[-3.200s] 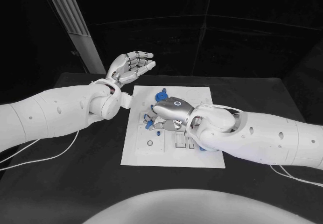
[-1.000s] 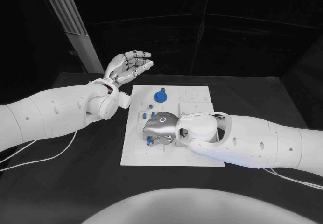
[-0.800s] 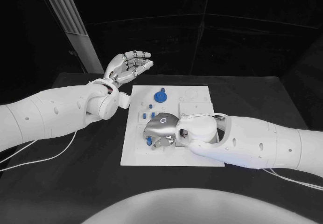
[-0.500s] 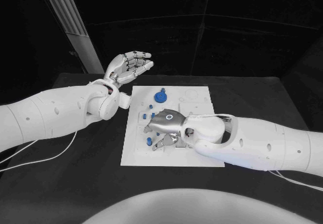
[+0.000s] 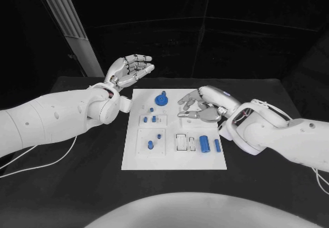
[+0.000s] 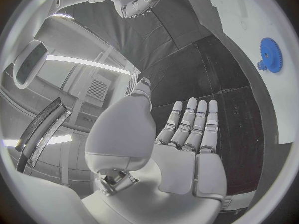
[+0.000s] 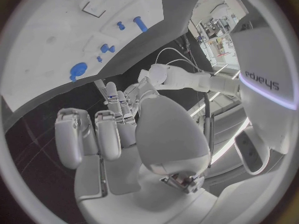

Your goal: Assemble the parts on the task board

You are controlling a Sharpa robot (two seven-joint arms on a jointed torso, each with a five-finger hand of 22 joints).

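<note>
Right hand (image 5: 203,105) hovers at the task board (image 5: 175,161)'s 1 o'clock edge, fingers loosely apart, empty; left hand (image 5: 129,69) raised past its 11 o'clock corner, fingers spread, empty.

Left arm in from the left, forearm raised; left hand (image 5: 129,69) held up, palm inward, fingers apart and lightly curled, holding nothing. Right arm in from the right; right hand (image 5: 204,104) fingers spread, empty.
</note>
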